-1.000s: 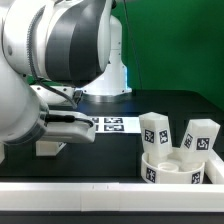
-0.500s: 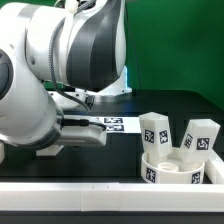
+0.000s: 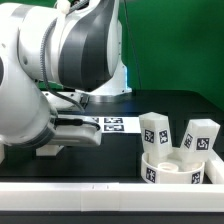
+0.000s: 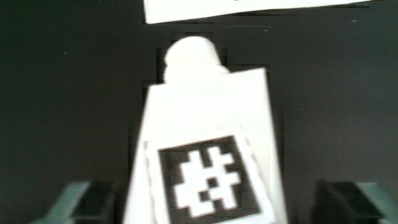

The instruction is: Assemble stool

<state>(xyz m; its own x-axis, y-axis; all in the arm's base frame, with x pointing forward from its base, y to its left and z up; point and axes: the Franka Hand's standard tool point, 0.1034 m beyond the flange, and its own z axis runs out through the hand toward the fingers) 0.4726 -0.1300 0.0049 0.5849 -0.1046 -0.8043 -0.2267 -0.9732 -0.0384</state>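
1. Exterior view: the arm bulks over the table, and I can barely see its gripper (image 3: 62, 132), low beside the marker board (image 3: 112, 124). The ring seat (image 3: 180, 170) sits well off toward the exterior view's right of that board, with two legs (image 3: 155, 130) (image 3: 201, 137) standing in it.
2. Wrist view: a third leg (image 4: 206, 140) lies between my fingertips (image 4: 75, 200), tag up, its rounded end pointing toward the marker board (image 4: 249, 8).
3. The jaws stand apart, one each side of the leg with gaps showing; I see no contact yet.
4. My worry: an off-centre squeeze could twist or skid the leg, so it ends up gripped crooked.
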